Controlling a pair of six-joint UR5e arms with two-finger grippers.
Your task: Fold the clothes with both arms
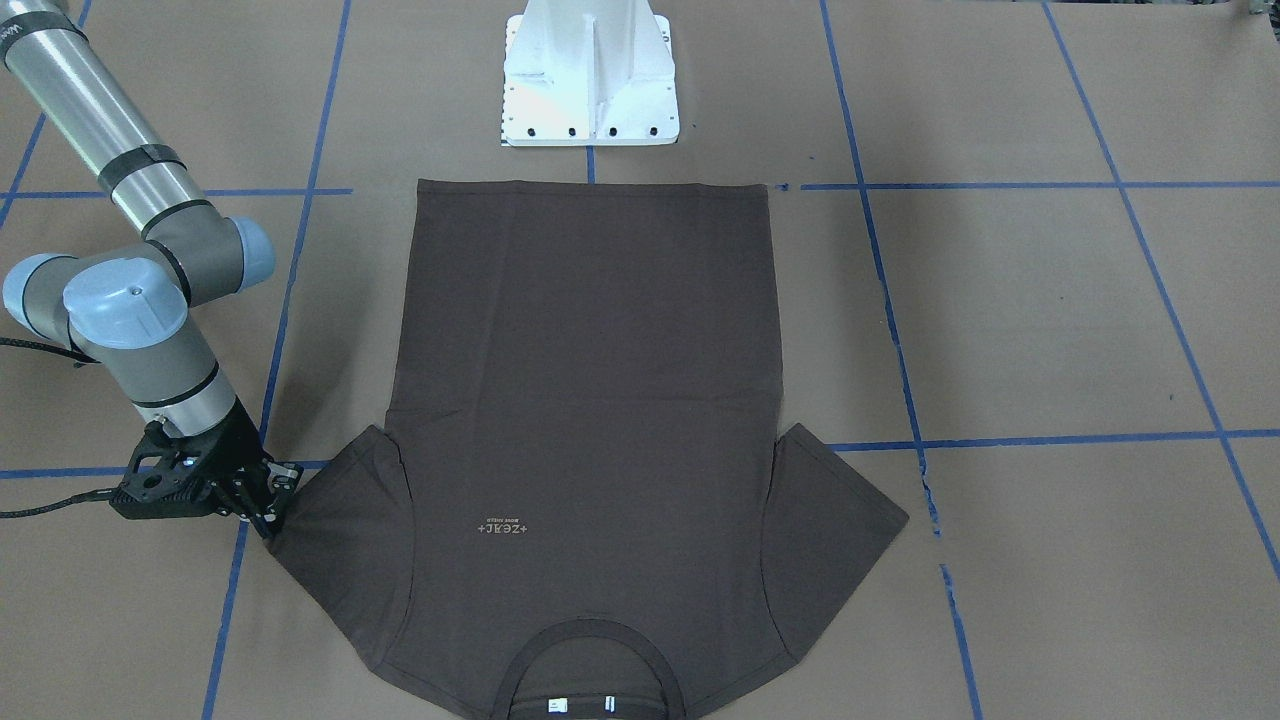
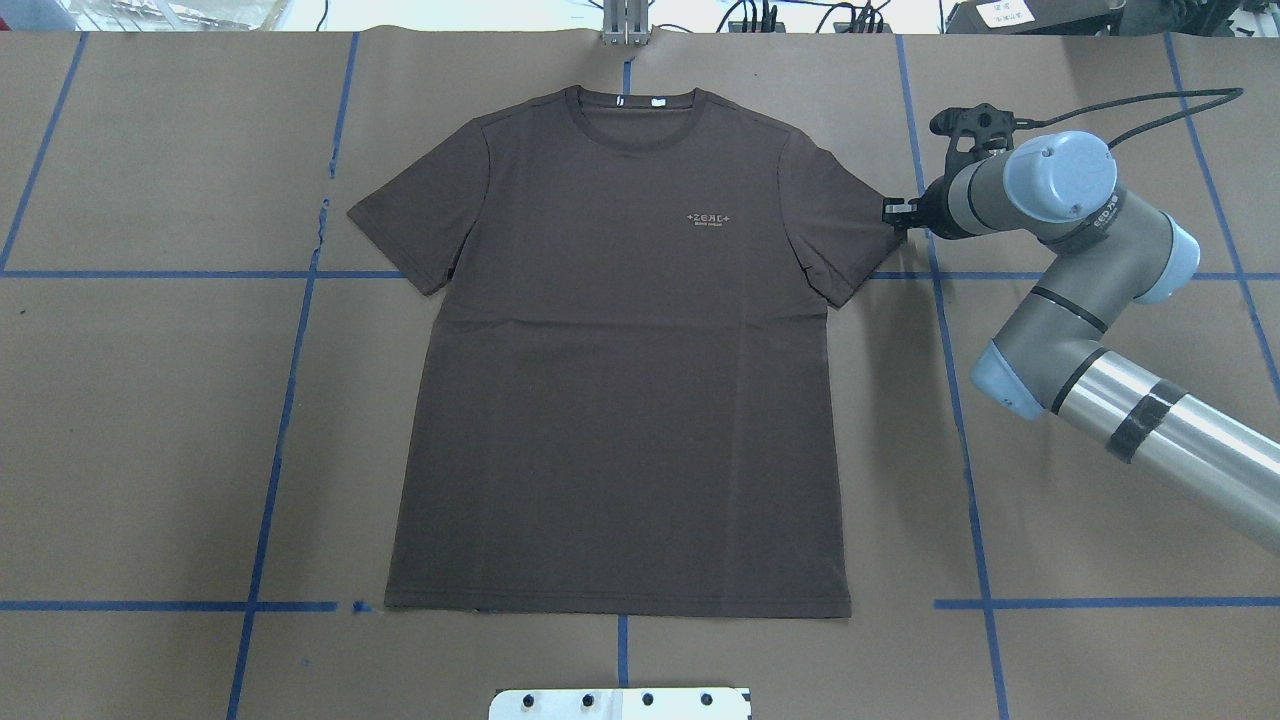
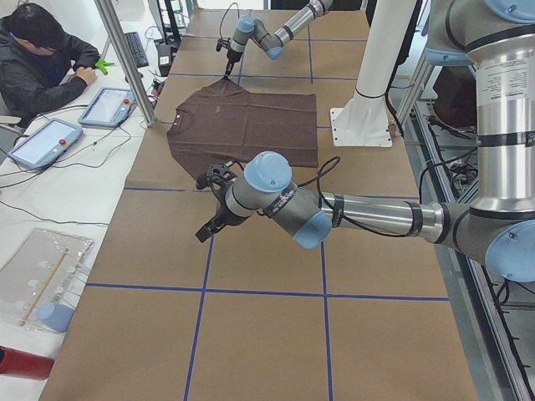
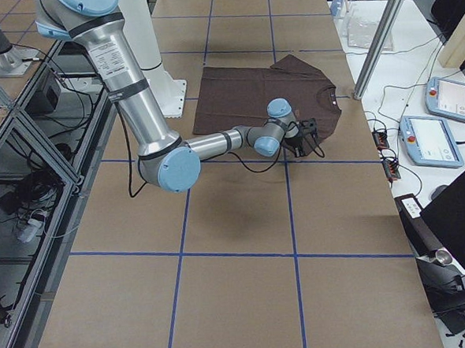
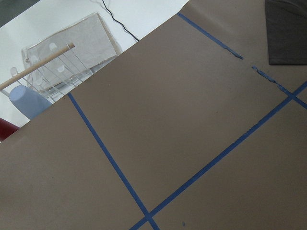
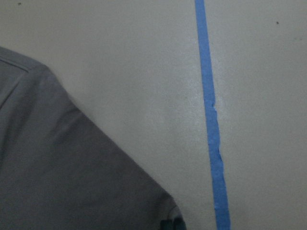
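The dark brown T-shirt (image 2: 620,380) lies flat and spread on the brown paper, its collar (image 1: 590,650) on the side away from the robot's base. My right gripper (image 2: 893,213) is low at the tip of the sleeve (image 1: 330,520) on my right. It looks shut on the sleeve's edge. The right wrist view shows that sleeve (image 6: 62,177) running down to the fingertips at the bottom edge. My left gripper (image 3: 206,227) shows only in the exterior left view, above bare paper beside the shirt. I cannot tell whether it is open or shut. The left wrist view shows a shirt corner (image 5: 288,33).
The white metal base (image 1: 590,80) stands just beyond the shirt's hem. Blue tape lines (image 2: 290,400) cross the paper. An operator (image 3: 42,58) sits at a side table with tablets (image 3: 42,142). A clear plastic tray (image 5: 67,57) lies past the paper's edge.
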